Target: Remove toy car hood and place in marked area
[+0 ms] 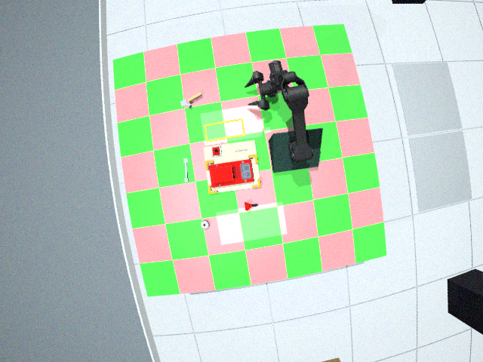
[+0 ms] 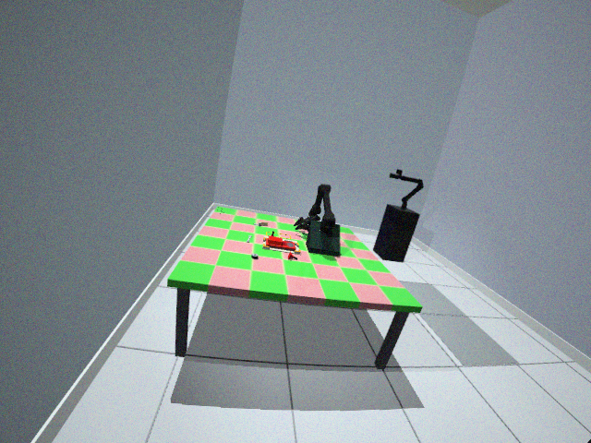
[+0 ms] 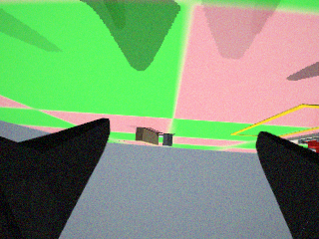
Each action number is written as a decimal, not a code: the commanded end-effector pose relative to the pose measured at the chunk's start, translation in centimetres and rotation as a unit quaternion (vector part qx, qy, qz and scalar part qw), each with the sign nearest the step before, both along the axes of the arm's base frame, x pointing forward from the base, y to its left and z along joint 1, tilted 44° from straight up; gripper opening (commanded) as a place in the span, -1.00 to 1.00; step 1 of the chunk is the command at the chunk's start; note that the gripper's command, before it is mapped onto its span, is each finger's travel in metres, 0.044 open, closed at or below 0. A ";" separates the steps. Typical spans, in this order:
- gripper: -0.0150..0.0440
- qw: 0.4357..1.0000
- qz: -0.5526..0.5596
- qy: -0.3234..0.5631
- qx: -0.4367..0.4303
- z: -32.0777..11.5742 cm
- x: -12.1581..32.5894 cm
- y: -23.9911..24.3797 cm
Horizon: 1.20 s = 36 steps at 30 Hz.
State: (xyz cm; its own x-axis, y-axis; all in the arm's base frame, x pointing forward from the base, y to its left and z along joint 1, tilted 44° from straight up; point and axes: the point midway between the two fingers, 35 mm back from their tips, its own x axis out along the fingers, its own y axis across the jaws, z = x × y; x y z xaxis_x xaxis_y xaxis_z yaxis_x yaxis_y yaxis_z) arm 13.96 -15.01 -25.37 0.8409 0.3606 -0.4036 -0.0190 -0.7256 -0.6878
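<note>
The toy car is red with a grey window panel and sits on a cream base with orange corners. A raised red panel on its left part looks like the hood and is in place on the car; I cannot be sure which part is the hood. The marked area is a yellow outline on the table, just behind the cream base. My gripper is open and empty, raised above the table, behind and right of the yellow outline.
A wood-handled tool lies behind and left of the outline. A pale wrench lies left of the car. A grey wheel and a red-and-black piece lie in front. A small red square part is on the base.
</note>
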 end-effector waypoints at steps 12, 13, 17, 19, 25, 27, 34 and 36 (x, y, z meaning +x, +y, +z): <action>1.00 0.948 0.238 -0.062 -0.201 4.3 5.1 -1.4; 1.00 0.935 0.265 -0.072 -0.223 5.0 5.9 -1.4; 1.00 0.896 0.332 -0.101 -0.277 6.6 8.1 -1.1; 1.00 0.878 0.357 -0.116 -0.298 7.4 8.9 -1.0; 1.00 0.740 0.492 -0.212 -0.406 11.8 13.1 0.9; 1.00 0.676 0.535 -0.251 -0.440 13.6 14.6 2.0; 1.00 0.425 0.634 -0.396 -0.510 20.5 18.8 7.8; 1.00 0.347 0.648 -0.436 -0.519 22.5 19.6 9.9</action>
State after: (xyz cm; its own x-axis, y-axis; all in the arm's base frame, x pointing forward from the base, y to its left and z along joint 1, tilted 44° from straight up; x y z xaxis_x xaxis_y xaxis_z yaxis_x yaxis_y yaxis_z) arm 32.73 -7.38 -5.17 0.2564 0.7051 -0.6611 0.7876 0.2441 0.5657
